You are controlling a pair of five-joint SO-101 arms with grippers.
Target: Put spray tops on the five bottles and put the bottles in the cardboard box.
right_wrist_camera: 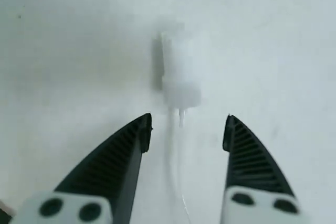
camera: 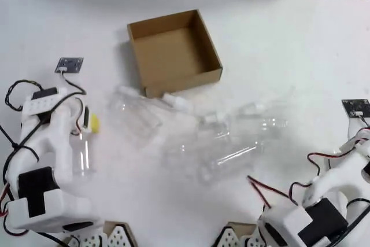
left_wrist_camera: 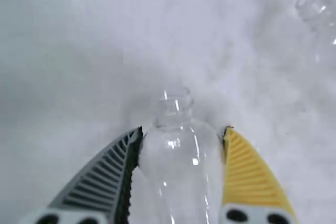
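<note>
The open cardboard box [camera: 173, 50] sits at the far middle of the table [camera: 300, 39], its brown floor in full view. Clear bottles [camera: 231, 157] lie jumbled just near of it. At the near left, the left gripper [left_wrist_camera: 181, 132] pinches an uncapped bottle [left_wrist_camera: 176, 153] by its shoulders. The right gripper [right_wrist_camera: 186, 124] hangs with jaws spread over a white spray top [right_wrist_camera: 178, 77] lying flat on the table.

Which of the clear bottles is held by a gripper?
The capless bottle clamped in the left gripper, alone at the high view's left; the other bottles lie loose before the cardboard box.
</note>
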